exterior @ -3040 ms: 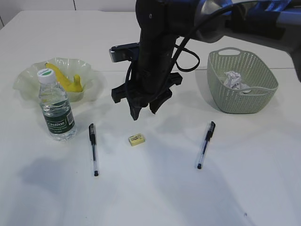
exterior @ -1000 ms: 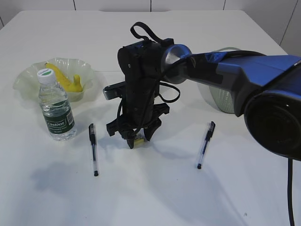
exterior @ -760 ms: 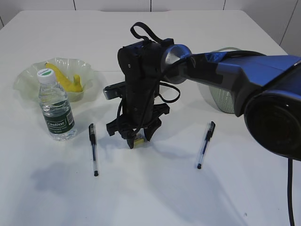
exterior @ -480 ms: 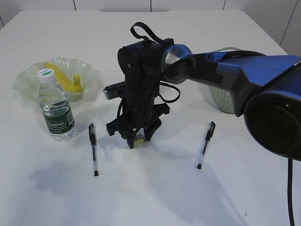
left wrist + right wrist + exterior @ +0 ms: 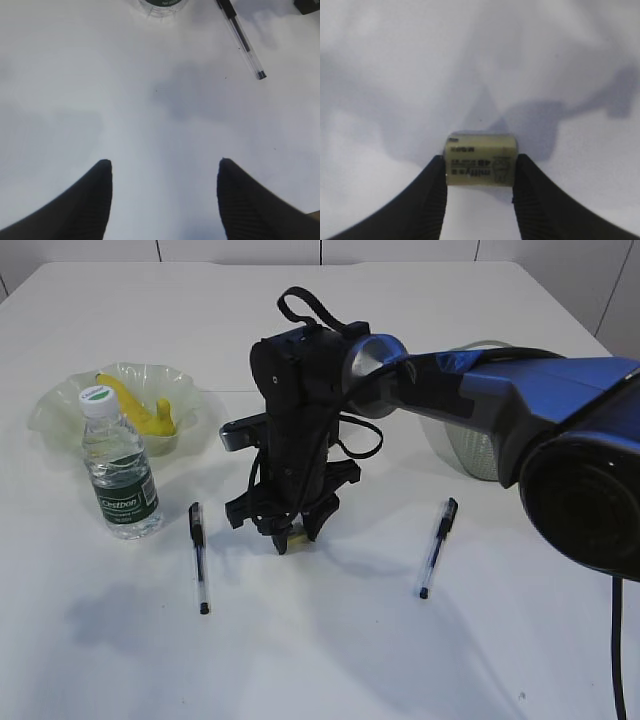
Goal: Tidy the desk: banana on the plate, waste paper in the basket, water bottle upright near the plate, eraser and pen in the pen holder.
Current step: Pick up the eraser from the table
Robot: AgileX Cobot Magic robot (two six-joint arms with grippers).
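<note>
Yellow eraser [image 5: 480, 165] pinched between both fingers of right claw [image 5: 480, 187] on white surface [image 5: 320, 660]; left claw [image 5: 162, 195] spread, holding nothing.

Bright, soft shadows; perhaps slight blur

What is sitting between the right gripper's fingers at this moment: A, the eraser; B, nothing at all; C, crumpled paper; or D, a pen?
A: in the right wrist view the yellowish eraser sits squarely between the right gripper's two dark fingers, which touch its two ends.
</note>
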